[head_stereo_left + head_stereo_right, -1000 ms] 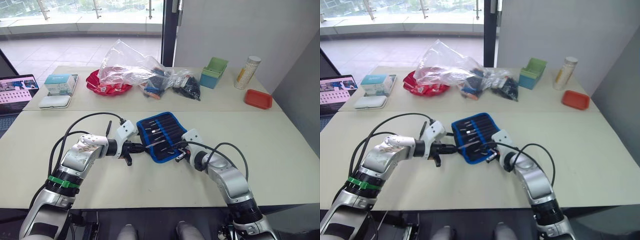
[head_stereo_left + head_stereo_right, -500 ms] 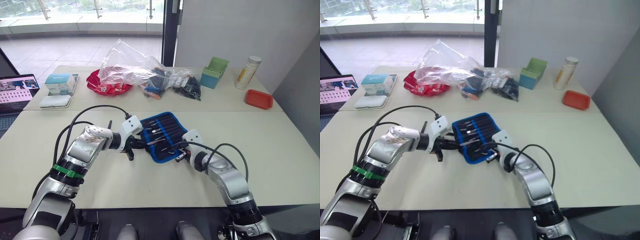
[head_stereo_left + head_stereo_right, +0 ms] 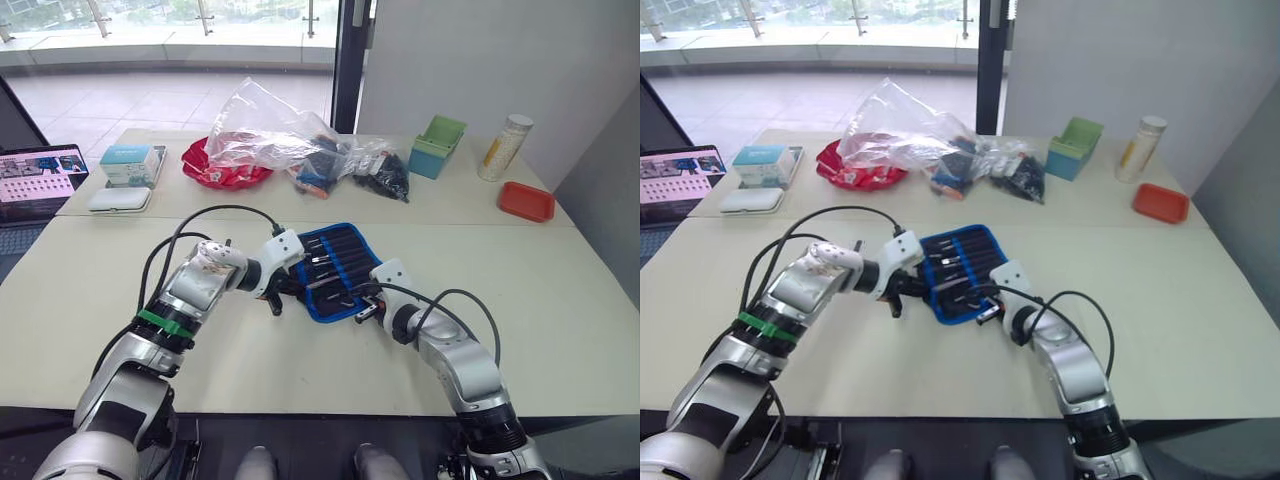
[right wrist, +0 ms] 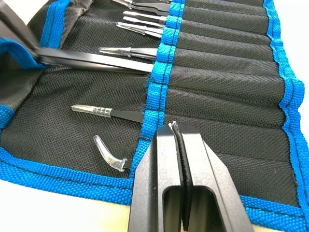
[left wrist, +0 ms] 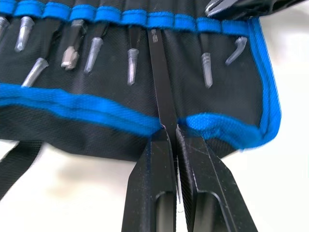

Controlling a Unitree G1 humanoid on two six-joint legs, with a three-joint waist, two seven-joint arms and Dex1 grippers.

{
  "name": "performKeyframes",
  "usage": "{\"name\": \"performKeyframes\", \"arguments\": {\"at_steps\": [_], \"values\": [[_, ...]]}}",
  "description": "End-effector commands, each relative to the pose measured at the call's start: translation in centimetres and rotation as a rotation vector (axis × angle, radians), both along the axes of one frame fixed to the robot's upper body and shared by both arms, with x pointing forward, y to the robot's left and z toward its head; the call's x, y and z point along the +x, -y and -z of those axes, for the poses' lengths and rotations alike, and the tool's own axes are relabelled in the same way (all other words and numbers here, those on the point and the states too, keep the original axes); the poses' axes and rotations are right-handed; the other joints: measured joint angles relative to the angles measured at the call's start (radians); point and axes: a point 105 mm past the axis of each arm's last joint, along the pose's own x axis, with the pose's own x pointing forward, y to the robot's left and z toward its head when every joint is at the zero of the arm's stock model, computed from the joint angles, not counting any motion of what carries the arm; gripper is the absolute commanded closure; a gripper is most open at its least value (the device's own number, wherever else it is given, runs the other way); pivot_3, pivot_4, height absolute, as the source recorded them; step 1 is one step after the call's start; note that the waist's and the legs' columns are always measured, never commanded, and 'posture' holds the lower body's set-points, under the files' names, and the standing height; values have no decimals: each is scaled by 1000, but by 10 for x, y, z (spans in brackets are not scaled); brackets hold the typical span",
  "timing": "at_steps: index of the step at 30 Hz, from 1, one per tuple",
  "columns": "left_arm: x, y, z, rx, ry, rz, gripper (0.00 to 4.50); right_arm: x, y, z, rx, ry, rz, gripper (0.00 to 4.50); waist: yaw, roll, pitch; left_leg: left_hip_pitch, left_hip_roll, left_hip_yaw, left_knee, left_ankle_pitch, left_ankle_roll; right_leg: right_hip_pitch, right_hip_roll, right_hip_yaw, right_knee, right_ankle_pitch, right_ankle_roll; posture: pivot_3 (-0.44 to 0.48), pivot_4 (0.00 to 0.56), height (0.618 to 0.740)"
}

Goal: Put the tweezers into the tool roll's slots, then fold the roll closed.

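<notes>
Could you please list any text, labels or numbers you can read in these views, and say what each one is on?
None can be read.
Teal box: printing too small to read.
Laptop screen: shows pictures and text, too blurred to read.
Tall canister: pattern only, no legible label.
Tool roll and tweezers: no marking seen in the wrist views.

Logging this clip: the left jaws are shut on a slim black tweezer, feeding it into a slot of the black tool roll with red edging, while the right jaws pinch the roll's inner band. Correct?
Not quite: the edging is bright blue, not red, as the left wrist view shows. The rest holds: the left gripper grips the slim black metal tweezer at a slot of the flat black fabric tool roll, and the right gripper pinches its inner band.
</notes>
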Motion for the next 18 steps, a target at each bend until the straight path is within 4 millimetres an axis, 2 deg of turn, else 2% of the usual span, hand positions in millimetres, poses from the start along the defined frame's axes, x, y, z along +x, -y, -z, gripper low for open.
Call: {"name": "performKeyframes", "arguments": {"at_steps": [1, 4, 18], "values": [[5, 20, -13, -14, 53, 66, 4456, -6, 6, 28, -31, -105, 36, 4500, 0, 0, 0, 0, 0, 0, 0, 0, 0, 0, 0, 0, 0, 0, 0, 0, 150, 740], [9, 32, -13, -23, 58, 87, 4456, -7, 7, 28, -31, -106, 38, 4500, 0, 0, 0, -2, 0, 0, -1, 0, 0, -3, 0, 0, 1, 0, -1, 0, 150, 740], [31, 60, 3, -24, 69, 85, 4456, -12, 9, 29, -29, -114, 49, 4500, 7, 0, 0, -8, -1, 0, 1, 0, 0, -8, 0, 0, 2, 1, -1, 0, 150, 740]]}}
